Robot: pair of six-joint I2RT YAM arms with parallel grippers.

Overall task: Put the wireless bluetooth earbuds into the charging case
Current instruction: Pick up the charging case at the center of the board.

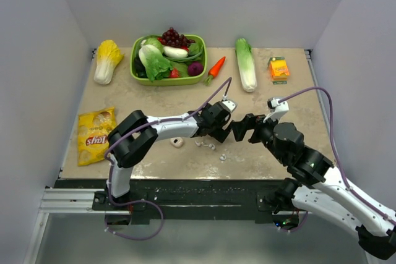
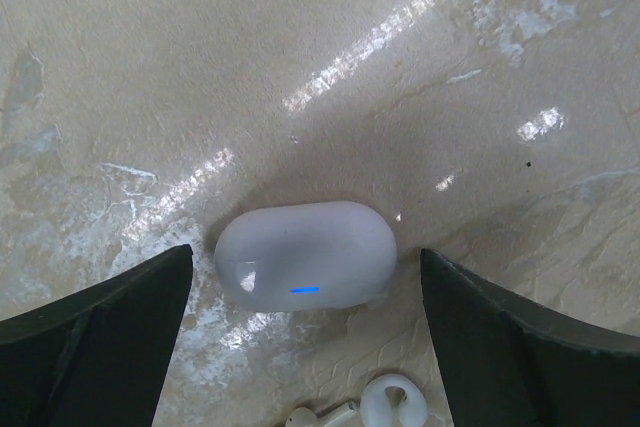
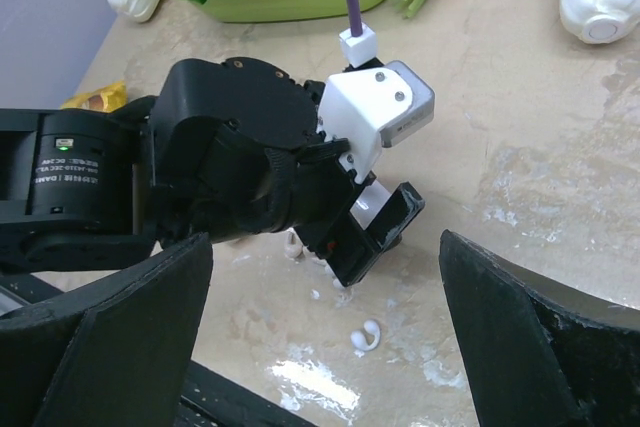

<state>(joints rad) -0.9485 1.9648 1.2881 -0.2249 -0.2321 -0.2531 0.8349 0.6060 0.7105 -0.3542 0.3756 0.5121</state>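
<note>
The charging case (image 2: 305,255), a closed white pebble with a small blue light, lies flat on the table. My left gripper (image 2: 306,252) is open, with one finger on each side of the case and a gap to each. Two white earbuds (image 2: 322,415) (image 2: 393,402) lie just in front of the case. In the top view the left gripper (image 1: 220,132) hides the case. My right gripper (image 3: 326,237) (image 1: 239,129) is open and empty, facing the left gripper. A hook-shaped earbud (image 3: 365,335) (image 1: 223,157) lies on the table below it.
Another small white piece (image 1: 177,142) lies left of the left gripper. At the back are a green basket (image 1: 167,82) of vegetables, a cabbage (image 1: 107,60), a carrot (image 1: 215,68), a long white-green vegetable (image 1: 246,63) and an orange carton (image 1: 279,68). A yellow chips bag (image 1: 96,134) lies at the left.
</note>
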